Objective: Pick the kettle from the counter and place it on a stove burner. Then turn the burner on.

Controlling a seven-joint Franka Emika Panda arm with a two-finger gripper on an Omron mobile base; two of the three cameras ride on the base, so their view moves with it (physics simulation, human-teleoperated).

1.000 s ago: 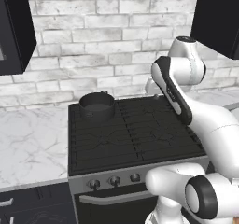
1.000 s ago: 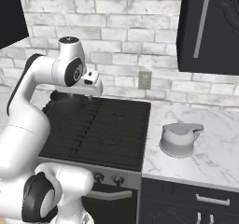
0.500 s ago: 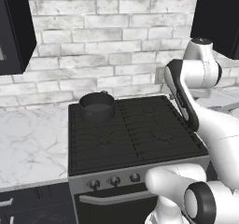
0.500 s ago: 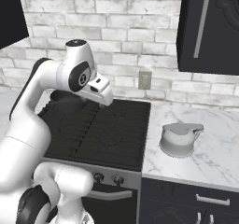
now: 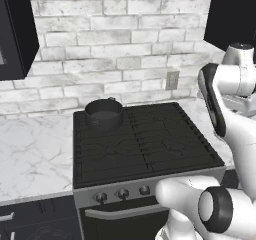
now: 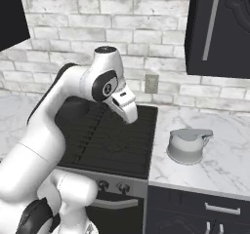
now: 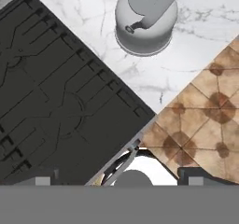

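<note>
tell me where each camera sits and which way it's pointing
Left base view: behind the arm on its left, looking forward and down at the cooktop and the dark pot on its back left burner; the white arm rises at lower right.
Right base view: behind on the right, facing the cooktop and the kettle on the marble counter; the arm rises at lower left.
Hand view: on the hand, looking down at the kettle, counter edge and floor; dark tips of the open jaws at the bottom.
Shared: the right base and hand views both show the kettle; all three show the cooktop.
</note>
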